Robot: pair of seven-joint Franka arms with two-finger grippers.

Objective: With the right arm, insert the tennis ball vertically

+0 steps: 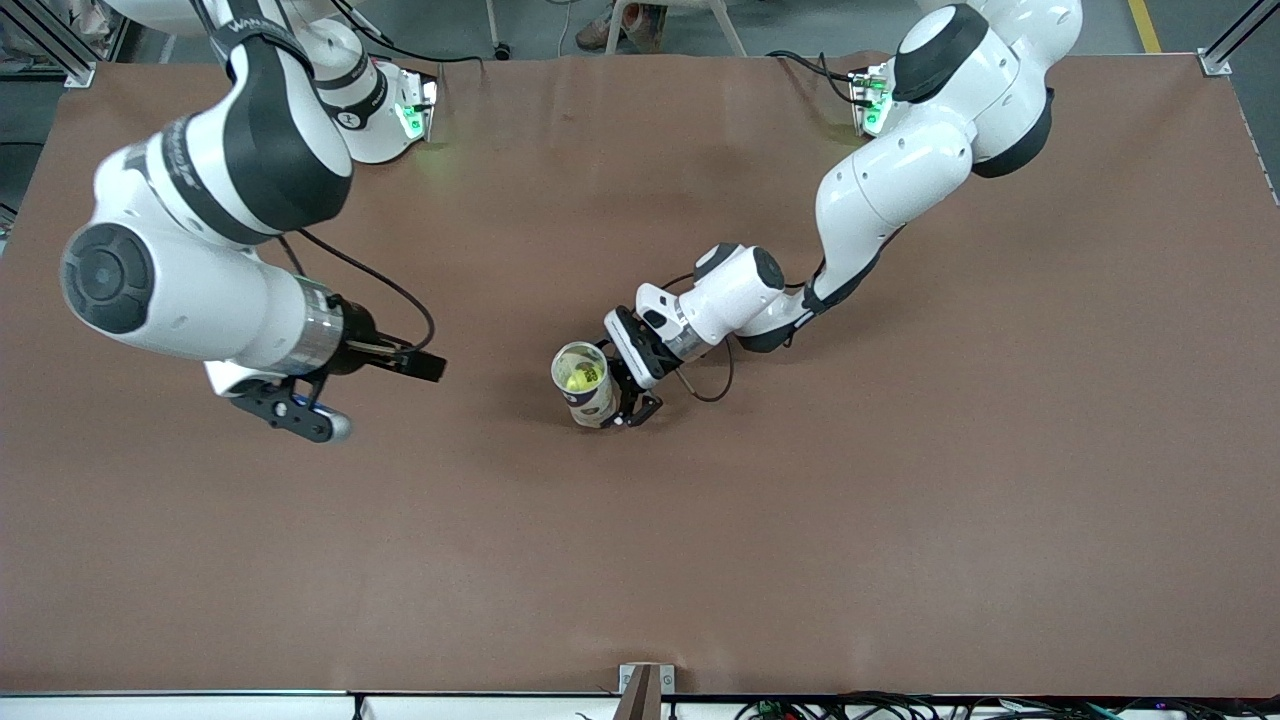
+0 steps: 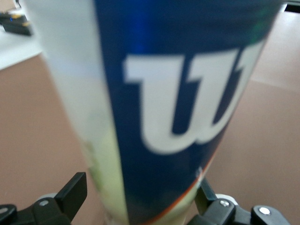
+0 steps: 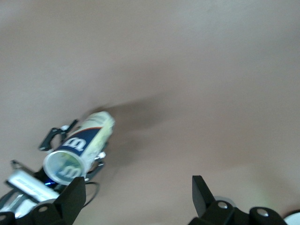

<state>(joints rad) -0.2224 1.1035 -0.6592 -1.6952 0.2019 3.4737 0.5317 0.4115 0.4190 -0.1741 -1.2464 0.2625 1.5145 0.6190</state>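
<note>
You have the tennis ball (image 1: 576, 380) already inside the clear can (image 1: 585, 385), which stands upright near the middle of the tabletop (image 1: 900, 520), well clear of every edge. The left gripper (image 1: 628, 395) brackets the can low down, fingers spread and not clamping. The right gripper (image 1: 300, 415) hangs open and empty toward the right arm's end. Risk: a finger brushing the can on withdrawal could tip it. Label: a large white "W" on blue.
</note>
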